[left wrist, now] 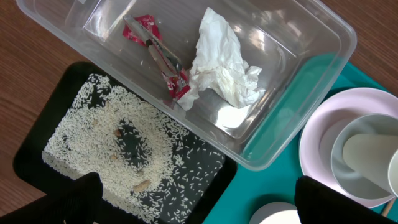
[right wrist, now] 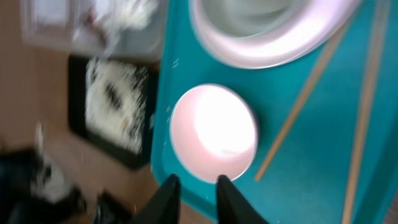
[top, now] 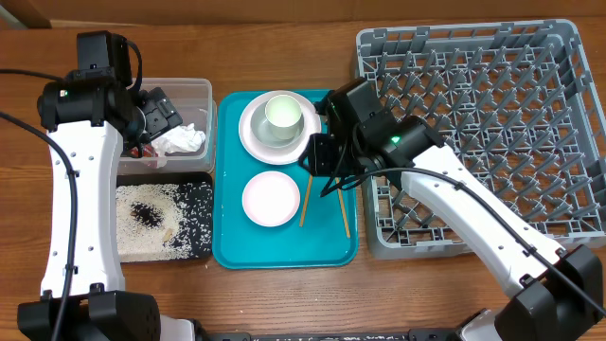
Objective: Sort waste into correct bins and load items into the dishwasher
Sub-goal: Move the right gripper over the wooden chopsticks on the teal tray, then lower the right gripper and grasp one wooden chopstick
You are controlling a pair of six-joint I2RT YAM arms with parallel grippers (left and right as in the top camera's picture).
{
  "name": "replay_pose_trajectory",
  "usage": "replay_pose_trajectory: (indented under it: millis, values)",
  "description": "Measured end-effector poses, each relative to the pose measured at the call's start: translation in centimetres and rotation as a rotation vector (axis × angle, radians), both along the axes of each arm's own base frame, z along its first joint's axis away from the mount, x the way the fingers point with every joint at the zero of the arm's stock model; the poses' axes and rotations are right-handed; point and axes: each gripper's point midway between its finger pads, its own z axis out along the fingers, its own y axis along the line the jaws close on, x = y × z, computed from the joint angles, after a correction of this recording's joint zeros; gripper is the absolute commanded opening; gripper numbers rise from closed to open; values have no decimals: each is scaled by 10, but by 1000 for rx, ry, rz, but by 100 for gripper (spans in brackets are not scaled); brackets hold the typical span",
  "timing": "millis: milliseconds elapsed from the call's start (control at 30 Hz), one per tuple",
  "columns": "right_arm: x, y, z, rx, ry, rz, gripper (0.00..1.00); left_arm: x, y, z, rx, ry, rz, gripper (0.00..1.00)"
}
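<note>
Teal rectangular plastic serving tray (top: 327, 246), grey square plastic dish rack (top: 473, 95) at right, crumpled white paper napkin (left wrist: 224, 62), red printed snack wrapper (left wrist: 144, 28), shallow black rectangular tray (left wrist: 34, 146) speckled white

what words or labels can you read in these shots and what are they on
None can be read in any view.
Red snack wrapper in the clear tub: it carries printing, but that is too small and crumpled to make out.

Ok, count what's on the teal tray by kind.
Plate: 1
Bowls: 2
Cup: 1
Chopsticks: 2
Total: 6
</note>
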Motion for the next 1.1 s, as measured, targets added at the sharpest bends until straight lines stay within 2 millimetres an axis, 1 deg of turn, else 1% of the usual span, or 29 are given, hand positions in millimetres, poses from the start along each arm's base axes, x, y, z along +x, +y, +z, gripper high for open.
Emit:
replay_pose_trajectory:
  millis: [67,133,200,300,467,533,567,633,767,867,933,1100]
  values:
    - [8,-10,-8,-70,-12,-103,17,0,0,0,0,0,0,100]
    - [10,-14,-14,-128,-32,-163,19,0,0,0,0,0,0,100]
    - [11,-13,-18,-169,-61,-193,21,0,0,0,0,0,0,100]
    - [12,-6,-28,-226,-102,-209,22,0,0,0,0,0,0,100]
    - [13,0,-67,-357,-119,-218,24,0,0,0,0,0,0,100]
    - [16,-4,-84,-404,-110,-228,24,0,0,0,0,0,0,100]
    - [16,-6,-87,-415,-108,-232,24,0,0,0,0,0,0,100]
    - [19,-9,-90,-432,-117,-243,24,0,0,0,0,0,0,100]
    - [24,-8,-88,-423,-133,-265,26,0,0,0,0,0,0,100]
    - [29,-5,-85,-399,-146,-293,30,0,0,0,0,0,0,100]
    - [31,-2,-85,-382,-155,-303,36,0,0,0,0,0,0,100]
    - [31,-4,-96,-379,-152,-316,38,0,0,0,0,0,0,100]
